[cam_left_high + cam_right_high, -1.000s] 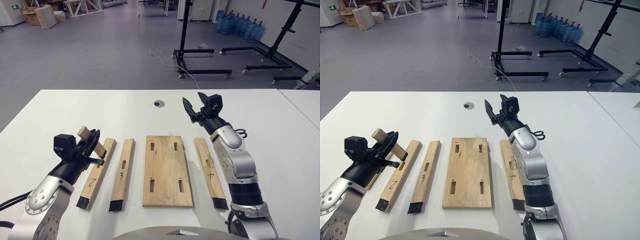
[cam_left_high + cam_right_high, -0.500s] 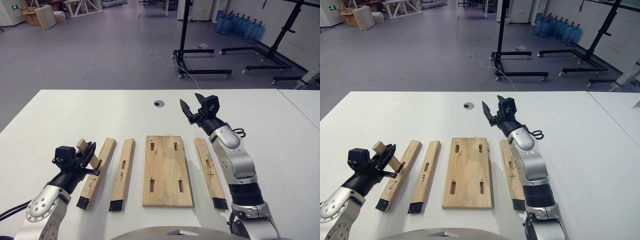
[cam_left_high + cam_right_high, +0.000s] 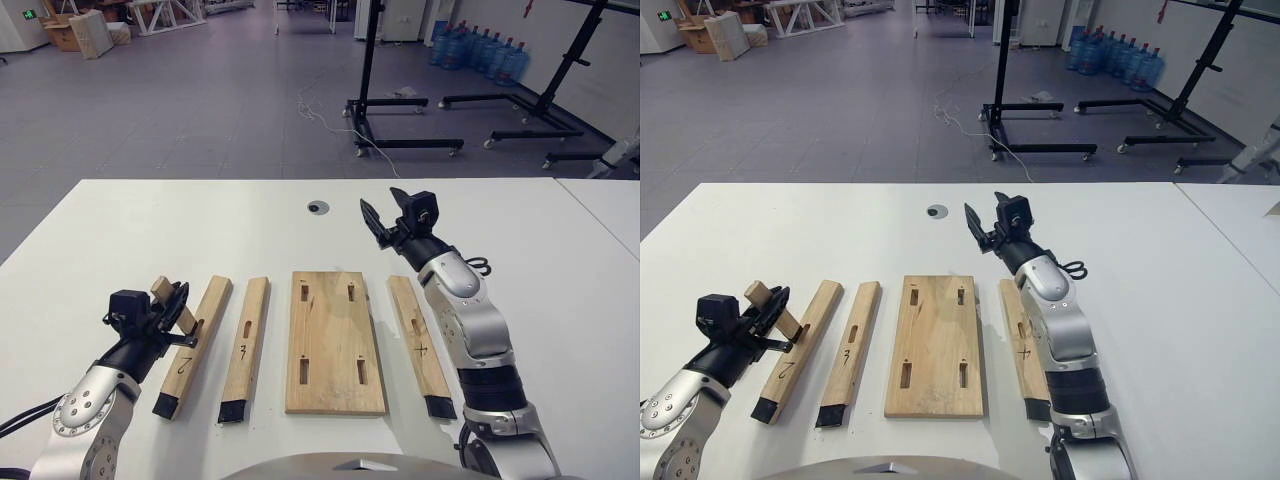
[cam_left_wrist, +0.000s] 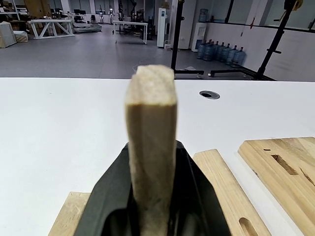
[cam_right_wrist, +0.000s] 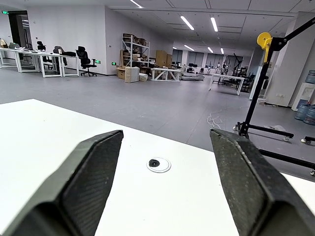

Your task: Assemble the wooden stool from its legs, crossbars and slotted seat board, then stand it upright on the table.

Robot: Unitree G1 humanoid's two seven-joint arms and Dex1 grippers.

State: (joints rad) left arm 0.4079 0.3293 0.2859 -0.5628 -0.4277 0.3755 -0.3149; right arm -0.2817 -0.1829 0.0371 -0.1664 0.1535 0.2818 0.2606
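1. Closest to me, four flat wood pieces lie side by side on the white surface (image 3: 560, 300). None of them touches another.
2. The seat board (image 3: 335, 350) is the wide one in the middle. It lies flat and has four little slots cut in it.
3. Two long legs lie on the left of the board. The outer leg (image 3: 195, 345) has a number drawn on it, and the inner leg (image 3: 246, 345) lies just beside it. Each has one slot and a dark tip at the end near me.
4. One more leg, the right leg (image 3: 418, 345), lies on the right of the board. My right arm runs along just beside it.
5. My left hand (image 3: 178, 315) is low over the surface, just left of the outer leg. It is clenched tight on a short crossbar (image 3: 162, 290).
6. The crossbar is tilted. Its free end sticks up and away from the outer leg, and its other end is down by that leg's slot. I cannot tell if the bar touches the leg.
7. From the left wrist, the crossbar stands up between the two dark fingers (image 4: 110, 196), with a finger pressed on each side.
8. A bit farther out, my right hand (image 3: 388, 214) is up above the surface, past the far end of the right leg. Its fingers are partly open and it grips nothing.
9. Past that is a small round hole (image 3: 318, 207) in the surface.
10. Far off on the grey floor are black stands (image 3: 400, 110) and blue water bottles (image 3: 480, 45).
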